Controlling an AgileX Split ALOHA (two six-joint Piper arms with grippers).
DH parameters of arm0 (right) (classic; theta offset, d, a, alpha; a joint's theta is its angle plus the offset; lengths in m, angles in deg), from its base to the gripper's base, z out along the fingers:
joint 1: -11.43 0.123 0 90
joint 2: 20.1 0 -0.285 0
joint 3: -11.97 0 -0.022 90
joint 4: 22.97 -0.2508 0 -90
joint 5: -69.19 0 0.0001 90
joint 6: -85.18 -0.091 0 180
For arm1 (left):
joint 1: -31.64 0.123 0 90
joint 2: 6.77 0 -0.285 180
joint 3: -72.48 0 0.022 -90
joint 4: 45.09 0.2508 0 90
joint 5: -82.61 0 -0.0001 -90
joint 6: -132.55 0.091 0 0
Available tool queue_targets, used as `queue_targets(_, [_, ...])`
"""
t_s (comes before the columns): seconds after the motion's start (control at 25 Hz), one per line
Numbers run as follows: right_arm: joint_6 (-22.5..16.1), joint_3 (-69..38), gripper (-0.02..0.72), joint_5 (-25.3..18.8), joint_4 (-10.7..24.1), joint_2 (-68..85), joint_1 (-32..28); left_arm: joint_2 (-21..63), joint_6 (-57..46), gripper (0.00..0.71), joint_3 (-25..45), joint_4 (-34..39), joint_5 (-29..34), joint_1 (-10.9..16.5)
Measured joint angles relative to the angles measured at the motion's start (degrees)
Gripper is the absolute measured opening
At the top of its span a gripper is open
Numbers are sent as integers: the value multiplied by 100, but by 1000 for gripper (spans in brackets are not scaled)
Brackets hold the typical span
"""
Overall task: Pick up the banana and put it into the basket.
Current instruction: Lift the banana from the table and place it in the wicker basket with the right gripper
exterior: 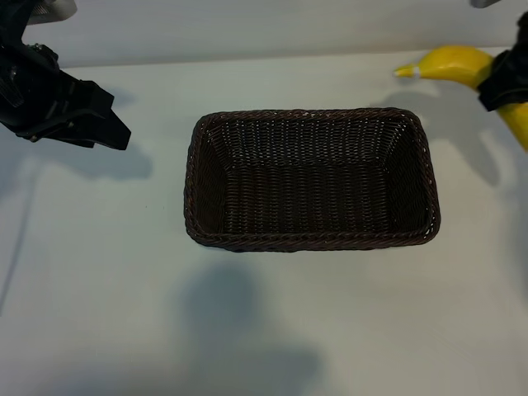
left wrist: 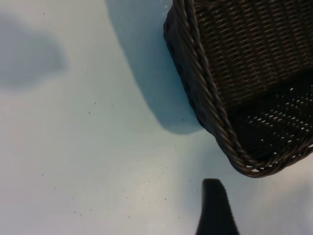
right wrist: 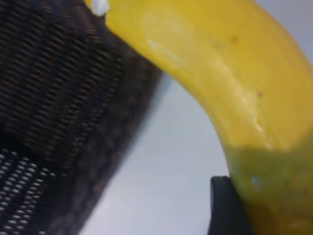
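Plain white table (exterior: 99, 289), shadowed near the front. The empty basket (exterior: 312, 180) sits at centre. The right gripper (exterior: 505, 81) is clamped on the banana (exterior: 450, 64), held above the far right. The left gripper (exterior: 103, 124), fingers apart, hangs far left.

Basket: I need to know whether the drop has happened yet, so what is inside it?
Nothing: the basket shows only bare weave. The banana is outside it, in the right pincer.

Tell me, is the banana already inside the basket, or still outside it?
Still outside. The right hand grips the banana beyond the right end of the basket, and the basket holds nothing.
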Motion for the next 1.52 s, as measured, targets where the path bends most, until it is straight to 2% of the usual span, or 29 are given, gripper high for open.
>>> queue_targets(0.36, [-507,0,416,533,-37,0,1127,0,21,502,0,-5,0,0])
queue_targets(0.64, [-730,7,416,707,-37,-150,1817,0,17,502,0,-30,5,0])
queue_targets(0.8, [-734,168,416,687,-49,-393,2006,0,17,502,0,-41,5,0])
queue_targets(1.16, [-741,445,415,502,47,-541,2011,0,15,502,0,-41,5,0])
queue_targets(1.32, [-604,445,415,445,122,-541,2011,0,15,502,0,-41,5,0])
queue_targets(1.52, [2,445,415,265,142,-541,2014,0,10,502,0,-41,5,0])
